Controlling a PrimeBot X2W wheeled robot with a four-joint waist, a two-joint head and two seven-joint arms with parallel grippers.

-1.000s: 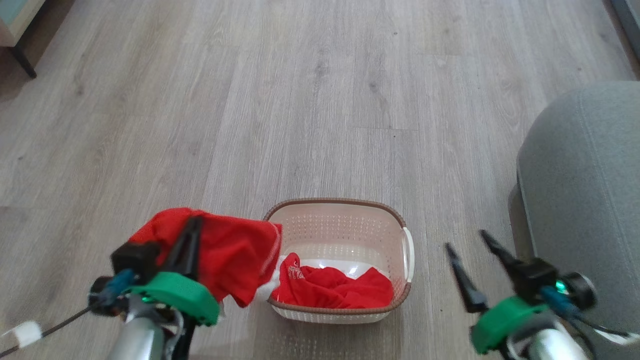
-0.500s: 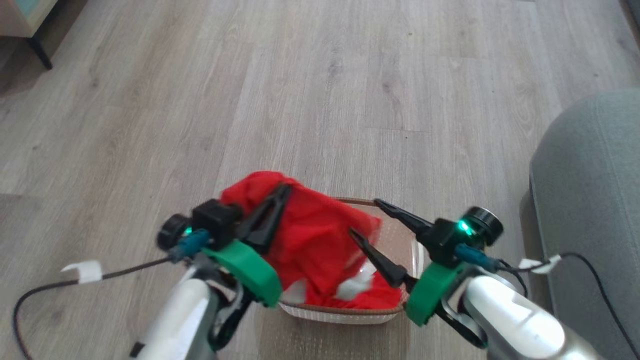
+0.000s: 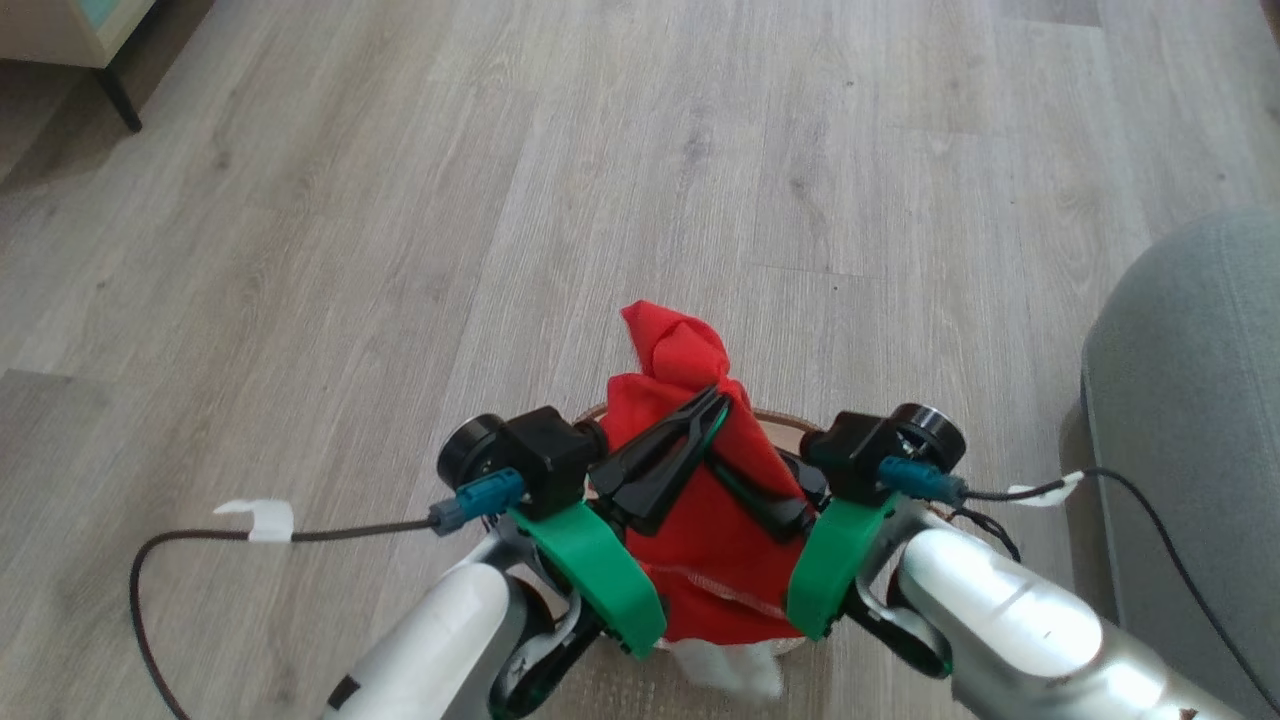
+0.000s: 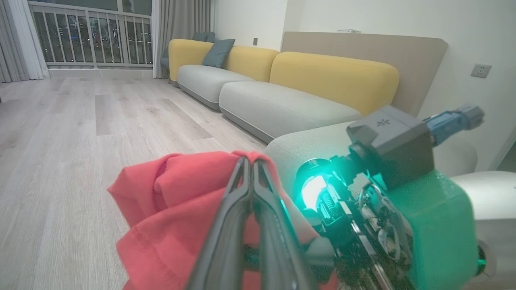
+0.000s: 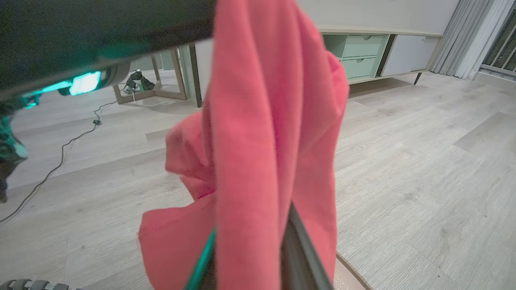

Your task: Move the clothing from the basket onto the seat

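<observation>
A bright red piece of the clothing (image 3: 715,520) hangs above the basket (image 3: 782,420), whose brown rim peeks out behind both wrists. My left gripper (image 3: 722,397) is shut on the fabric near its top, with a red fold standing above the fingertips. From the right, my right gripper (image 3: 718,463) reaches in and is closing on the same cloth lower down. A white part (image 3: 730,668) dangles at the bottom. In the left wrist view the closed fingers (image 4: 242,189) pinch red clothing (image 4: 173,209). Red cloth (image 5: 258,141) drapes over my right fingers (image 5: 302,245). The grey seat (image 3: 1190,400) stands to the right.
Wood-look floor (image 3: 640,200) stretches ahead. A cabinet leg (image 3: 118,95) is at the upper left, and a black cable with white tape (image 3: 255,518) trails at the left. A long grey and yellow sofa (image 4: 282,92) lines the wall. Pale green drawers (image 5: 358,52) stand behind.
My left gripper has carried the red clothing from left of the basket to above it. My right gripper swung in from the right and is closing on the cloth. The camera shifted too.
</observation>
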